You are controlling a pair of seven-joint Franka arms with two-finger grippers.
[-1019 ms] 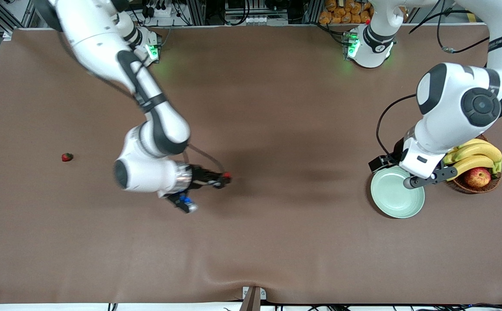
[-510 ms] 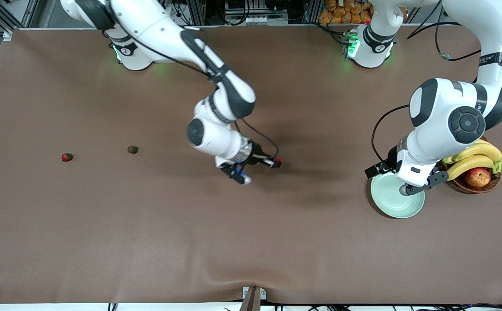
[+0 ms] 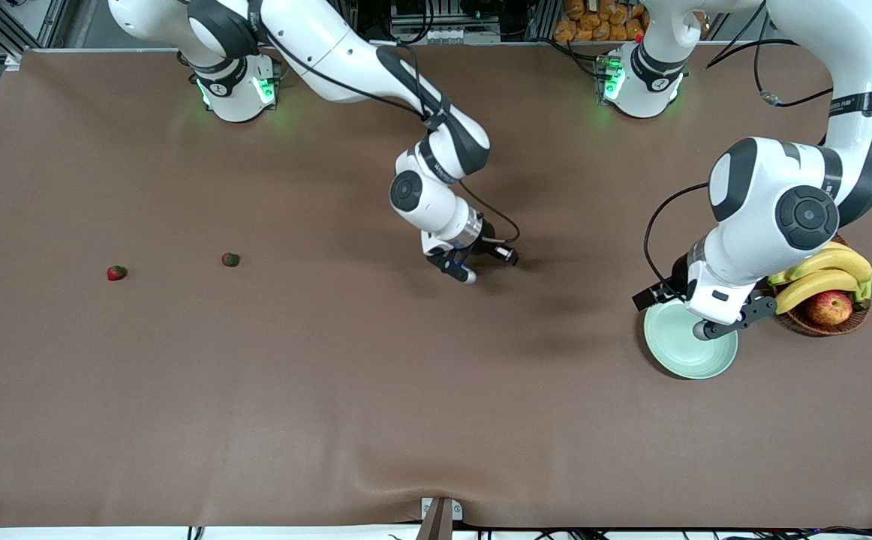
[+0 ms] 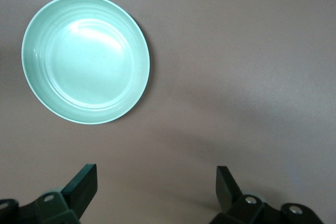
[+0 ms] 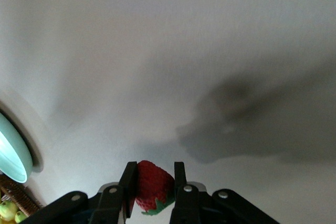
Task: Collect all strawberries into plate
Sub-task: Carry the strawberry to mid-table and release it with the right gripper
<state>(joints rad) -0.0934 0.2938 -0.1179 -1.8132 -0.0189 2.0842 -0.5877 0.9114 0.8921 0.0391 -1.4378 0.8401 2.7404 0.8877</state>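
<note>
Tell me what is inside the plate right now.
Nothing: the plate shows a bare green bowl in the left wrist view. From the front, the open left gripper hanging above covers part of it. One strawberry is in the right gripper; two lie on the table.

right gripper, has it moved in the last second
Yes. The right gripper, shut on a strawberry, has travelled over the table toward the plate.

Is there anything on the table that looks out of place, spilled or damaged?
Nothing stands out. Two strawberries lie loose toward the right arm's end, simply not collected yet. The plate sits flat and empty, and the basket stands upright with its fruit inside.
</note>
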